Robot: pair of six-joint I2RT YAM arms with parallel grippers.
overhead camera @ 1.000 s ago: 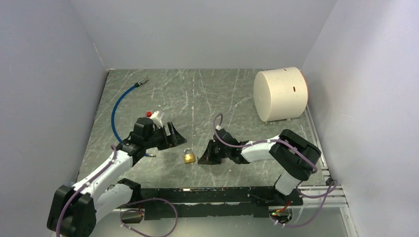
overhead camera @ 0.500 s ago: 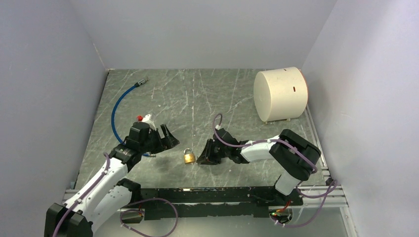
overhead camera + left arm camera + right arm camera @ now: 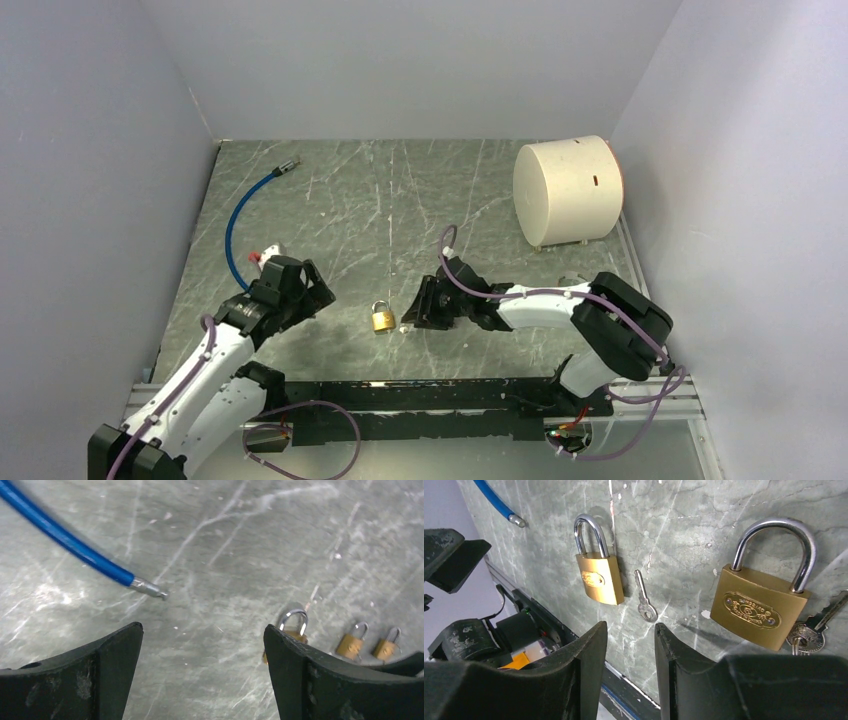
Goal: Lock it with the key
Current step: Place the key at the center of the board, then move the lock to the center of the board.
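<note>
**Key point(image 3: 644, 599) dead ahead of the right gripper point(image 3: 629, 632), the nearer arm**
It lies flat at 12 o'clock from those part-open, empty jaws, long axis 12 to 6, bow nearest. The padlock point(image 3: 599, 577) sits just beside it at 9 o'clock. The left gripper point(image 3: 202, 630) gapes wide and holds nothing.

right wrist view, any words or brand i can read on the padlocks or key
Larger padlock: oval embossed badge with lettering, too blurred to read.
Smaller padlock: same oval badge, too small to read.
Loose key: no legible marking.
So nothing can be quoted.
</note>
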